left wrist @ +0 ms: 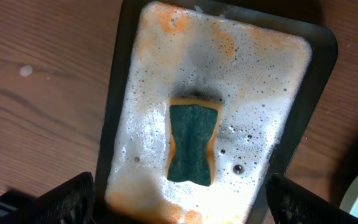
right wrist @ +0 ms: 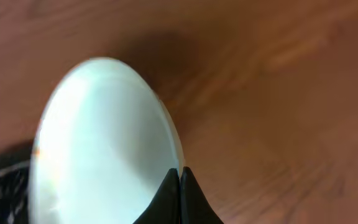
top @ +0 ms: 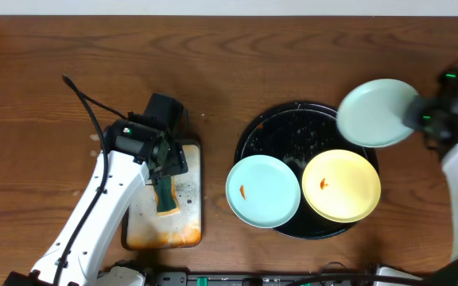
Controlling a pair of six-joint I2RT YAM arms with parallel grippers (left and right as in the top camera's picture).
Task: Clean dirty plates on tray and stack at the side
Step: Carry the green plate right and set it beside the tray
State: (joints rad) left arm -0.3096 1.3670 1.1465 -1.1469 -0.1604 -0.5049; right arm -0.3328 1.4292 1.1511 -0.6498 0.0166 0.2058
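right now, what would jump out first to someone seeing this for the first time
The pale light-blue round plate held aloft by the right fingers, above the far right rim of the large glossy black round tray. On the tray lie a second light-blue plate and a pale yellow plate, each with an orange smear. To the left, a green sponge sits in a foamy rusty rectangular metal pan under the open left fingers.
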